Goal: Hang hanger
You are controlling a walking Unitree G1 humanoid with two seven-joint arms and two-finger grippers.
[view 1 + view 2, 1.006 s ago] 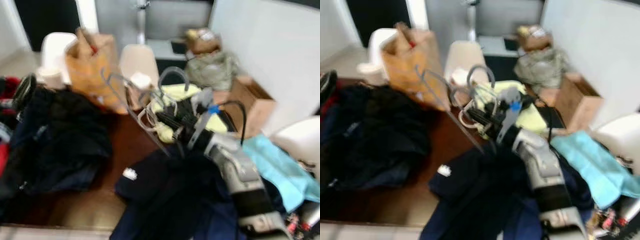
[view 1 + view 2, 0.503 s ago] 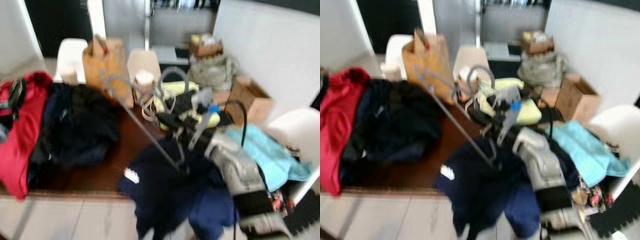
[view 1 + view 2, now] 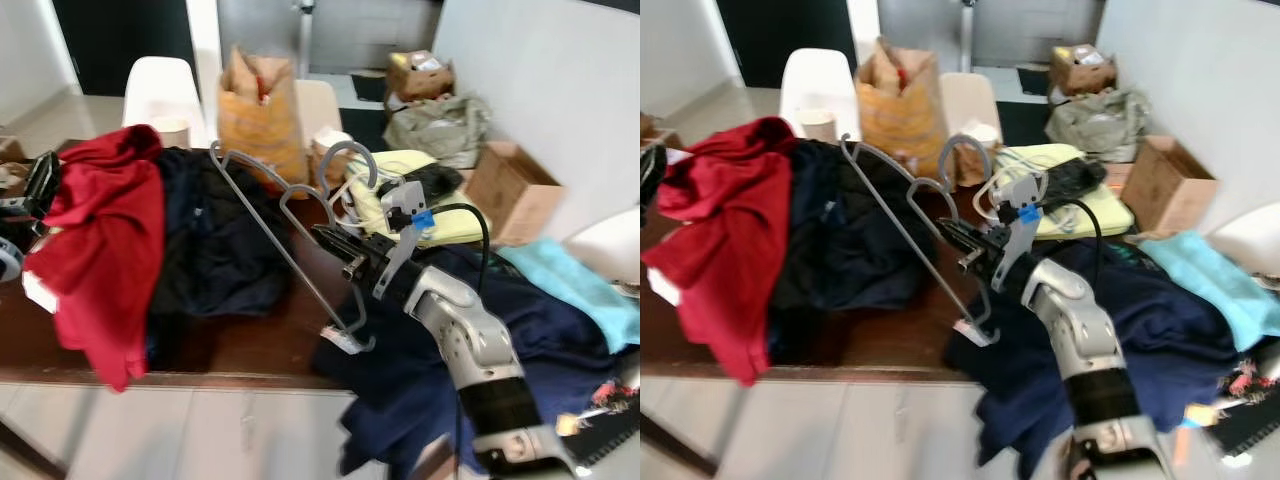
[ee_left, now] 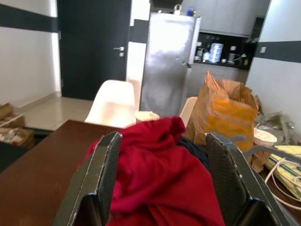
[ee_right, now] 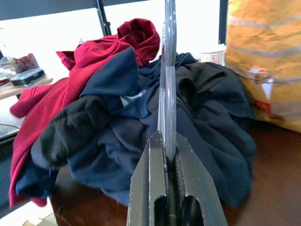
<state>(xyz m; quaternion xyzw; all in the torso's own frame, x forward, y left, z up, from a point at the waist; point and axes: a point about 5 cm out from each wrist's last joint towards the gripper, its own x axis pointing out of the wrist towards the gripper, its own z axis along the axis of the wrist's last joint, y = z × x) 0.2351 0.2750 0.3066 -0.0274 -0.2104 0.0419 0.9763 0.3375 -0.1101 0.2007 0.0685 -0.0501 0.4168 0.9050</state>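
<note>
- Head views: your right tool (image 3: 340,252) is clenched on the grey hanger (image 3: 280,250), holding it above the brown surface (image 3: 255,340) between the dark clothes pile (image 3: 215,240) and navy garment (image 3: 500,340).
- Left wrist view: your left tool (image 4: 162,181) stands released, fingers spread before the red garment (image 4: 160,169).
- Right wrist view: the hanger's wire sits pinched between the fingers (image 5: 153,174).

grey hanger (image 3: 283,245), red top (image 3: 105,235), orange-brown bag (image 3: 261,115).
</note>
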